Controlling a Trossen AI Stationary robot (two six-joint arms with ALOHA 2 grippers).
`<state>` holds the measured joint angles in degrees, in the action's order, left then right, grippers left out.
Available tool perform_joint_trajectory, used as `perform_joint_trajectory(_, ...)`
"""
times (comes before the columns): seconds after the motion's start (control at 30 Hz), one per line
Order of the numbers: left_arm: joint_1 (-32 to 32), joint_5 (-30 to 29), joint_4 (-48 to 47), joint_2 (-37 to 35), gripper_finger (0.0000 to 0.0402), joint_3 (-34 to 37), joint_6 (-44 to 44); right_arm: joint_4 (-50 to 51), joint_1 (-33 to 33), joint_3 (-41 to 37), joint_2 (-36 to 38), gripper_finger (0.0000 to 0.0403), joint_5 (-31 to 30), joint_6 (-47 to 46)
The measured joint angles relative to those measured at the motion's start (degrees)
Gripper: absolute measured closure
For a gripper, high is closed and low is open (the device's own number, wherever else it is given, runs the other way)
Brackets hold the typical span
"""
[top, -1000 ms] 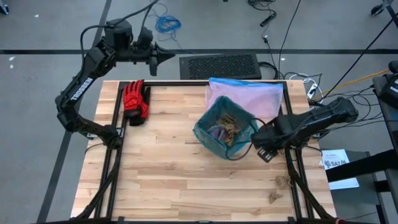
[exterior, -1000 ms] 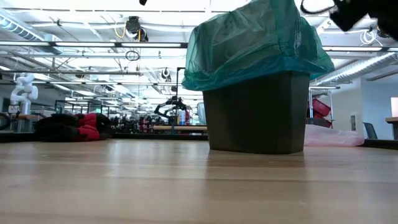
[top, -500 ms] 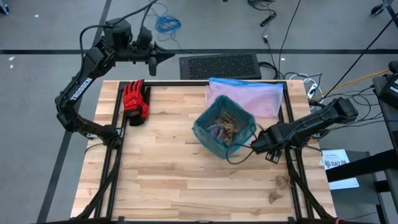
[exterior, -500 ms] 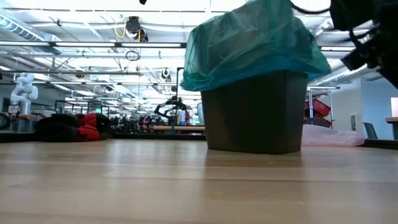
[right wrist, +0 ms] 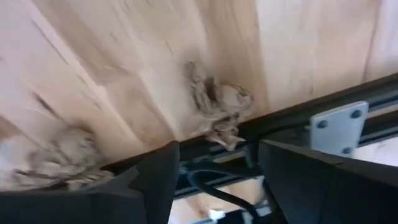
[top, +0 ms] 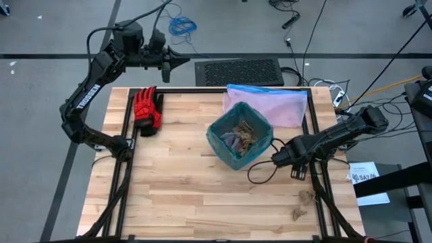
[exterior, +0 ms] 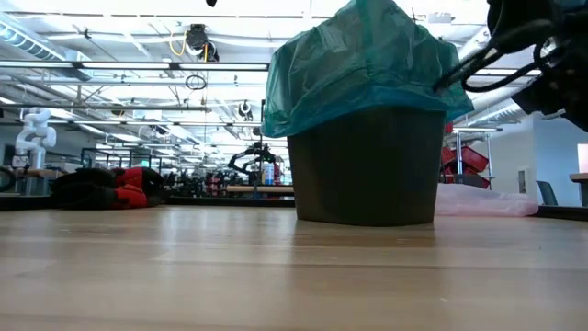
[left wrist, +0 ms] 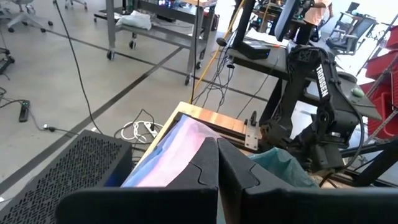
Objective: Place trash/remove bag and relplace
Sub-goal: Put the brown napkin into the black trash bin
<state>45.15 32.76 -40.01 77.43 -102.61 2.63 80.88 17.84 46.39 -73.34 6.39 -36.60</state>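
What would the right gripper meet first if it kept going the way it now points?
Probably the crumpled brown paper scraps lying on the table by its right edge rail; the open right gripper faces them, though depth is unclear.

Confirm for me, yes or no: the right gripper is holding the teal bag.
No. In the high view the right gripper is open and empty beside the bin, clear of the teal bag lining it.

From bench (exterior: 276,276) level I see the teal bag (exterior: 363,64) draped over a dark bin (exterior: 363,165), a red-and-black glove (exterior: 110,188) far left, and a pink bag (exterior: 487,202) lying behind.
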Motion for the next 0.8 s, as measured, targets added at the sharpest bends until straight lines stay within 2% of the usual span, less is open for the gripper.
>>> perform_joint_trajectory(0.2, 0.0, 0.0, 0.0, 0.0, 0.0401, 0.0, 0.0, -6.6, 0.7, 0.2, -0.6, 0.019, 2.9, -8.3)
perform_joint_trajectory(0.37, 0.0, 0.0, -0.1, 0.0, 0.0401, 0.0, 0.0, -8.6, 0.6, 0.2, -4.6, 0.019, -1.1, -14.0)
perform_joint_trajectory(0.8, 0.0, 0.0, -0.1, 0.0, 0.0401, 0.0, -0.1, -8.5, 0.6, -0.5, -24.4, 0.019, -1.9, -3.5)
